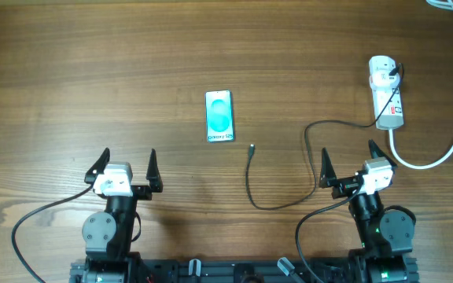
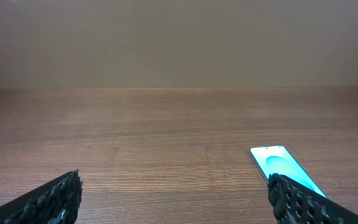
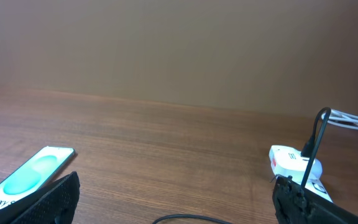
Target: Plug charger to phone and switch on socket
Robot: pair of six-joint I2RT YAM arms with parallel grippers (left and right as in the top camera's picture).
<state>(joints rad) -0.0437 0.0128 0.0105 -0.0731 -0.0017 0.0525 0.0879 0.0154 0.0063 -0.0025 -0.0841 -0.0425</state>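
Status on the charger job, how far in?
Done: charger looks plugged in at the socket.
In hand: nothing. Left tool and right tool are open and empty.
Left: its tip lies loose, apart from the phone. Plug it in, then switch the socket on.

Prob. a robotics lab or test bench, not a home. Left arm (image 1: 110,224) and right arm (image 1: 384,224) sit mounted on a black frame (image 1: 211,272) at the near edge of a wood-grain table (image 1: 69,63). Far side is a plain beige wall (image 2: 179,37). On the table: phone (image 1: 219,116) mid-table, white power strip (image 1: 387,98) far right w/ white cord (image 1: 423,166).
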